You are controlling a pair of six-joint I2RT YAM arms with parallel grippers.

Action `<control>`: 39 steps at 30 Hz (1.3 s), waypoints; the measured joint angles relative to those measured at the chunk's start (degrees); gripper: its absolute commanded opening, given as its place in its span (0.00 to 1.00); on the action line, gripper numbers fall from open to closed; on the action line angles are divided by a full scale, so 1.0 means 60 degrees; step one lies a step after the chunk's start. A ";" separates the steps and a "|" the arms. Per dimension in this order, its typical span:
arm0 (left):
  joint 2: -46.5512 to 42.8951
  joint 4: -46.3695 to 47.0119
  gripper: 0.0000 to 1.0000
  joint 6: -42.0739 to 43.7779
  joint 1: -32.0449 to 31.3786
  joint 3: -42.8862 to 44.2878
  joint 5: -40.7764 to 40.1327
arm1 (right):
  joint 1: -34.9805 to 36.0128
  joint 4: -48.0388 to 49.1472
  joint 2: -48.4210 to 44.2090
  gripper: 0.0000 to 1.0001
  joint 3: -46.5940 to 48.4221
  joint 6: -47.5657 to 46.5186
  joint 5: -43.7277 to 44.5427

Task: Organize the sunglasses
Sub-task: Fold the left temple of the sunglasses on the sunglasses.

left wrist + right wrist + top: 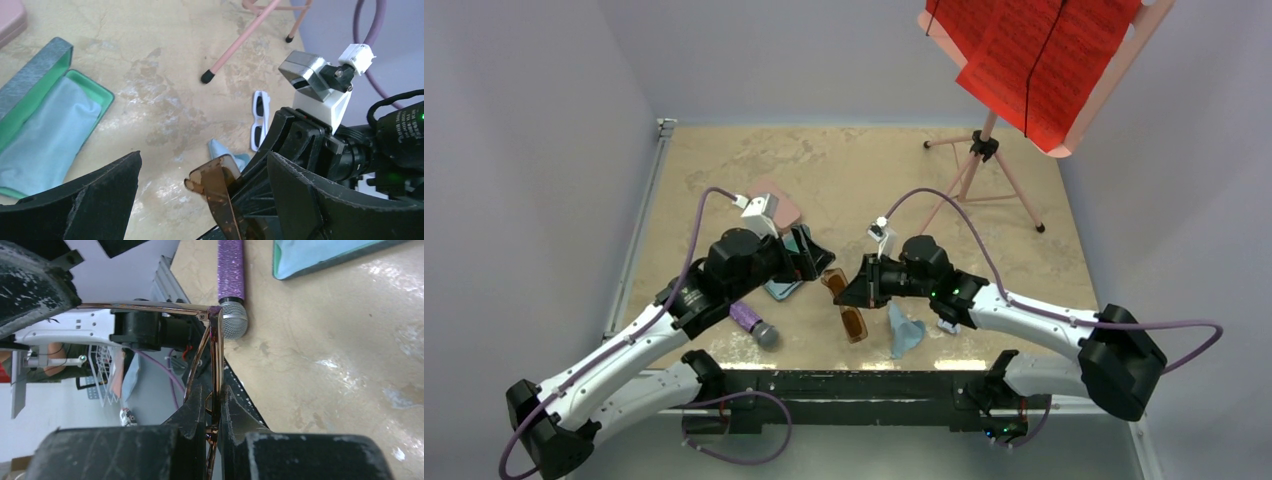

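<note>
My right gripper (852,285) (214,396) is shut on the thin frame of the brown sunglasses (848,310) (216,345) and holds them edge-up above the table. One long brown arm of the sunglasses (220,192) sticks out between the wide-open fingers of my left gripper (816,258) (204,162), which touches nothing. The white sunglasses (259,120) lie flat on the table behind my right gripper. In the top view they are mostly hidden under the right arm (948,324).
An open grey-blue case (30,75) with green lining holds a light blue cloth (45,135) under my left gripper. A second blue cloth (905,335) lies near the front edge. There is also a purple microphone (754,324), a pink case (781,203) and a pink stand's legs (984,180).
</note>
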 measured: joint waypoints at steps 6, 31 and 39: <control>0.0339 0.1180 1.00 -0.0488 -0.0200 -0.0280 0.0237 | 0.0015 0.0958 0.0109 0.00 -0.0004 0.0448 -0.0550; -0.1351 0.1880 1.00 -0.1486 -0.0954 -0.1424 0.0532 | 0.0044 0.3810 -0.0907 0.00 -0.1694 0.3253 0.1785; -0.2681 0.2492 1.00 -0.1763 -0.0951 -0.2357 0.1206 | 0.0036 0.3818 -0.1559 0.00 -0.1657 0.3042 0.1701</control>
